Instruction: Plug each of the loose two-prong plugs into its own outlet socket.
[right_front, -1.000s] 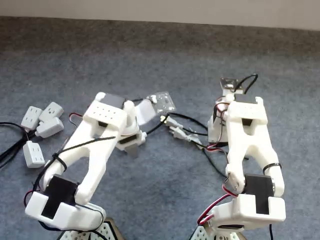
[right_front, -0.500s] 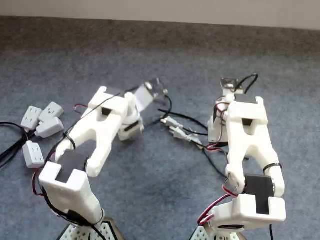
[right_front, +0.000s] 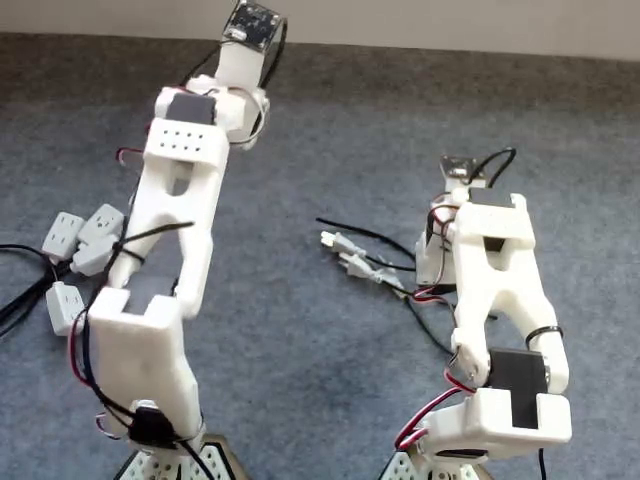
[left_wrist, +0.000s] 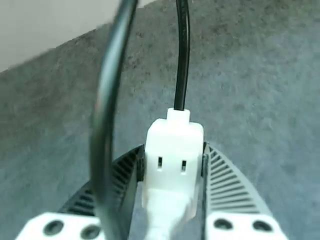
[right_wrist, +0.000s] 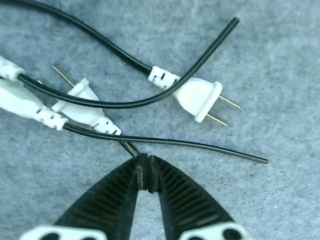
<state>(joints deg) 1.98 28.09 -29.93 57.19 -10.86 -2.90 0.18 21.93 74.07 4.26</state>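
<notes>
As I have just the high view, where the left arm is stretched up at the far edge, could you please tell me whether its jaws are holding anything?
Observer: Yes, the left jaws are shut on a white outlet socket, with its two slots showing.
Operator: Thank you. Is a cord attached to it?
Observer: A black cord leaves the socket's far end.
Operator: And do the right jaws hold a plug?
Observer: No, the right jaws are shut on nothing. They sit low over the carpet, close to a loose cord, and a two-prong plug lies free just beyond.
</notes>
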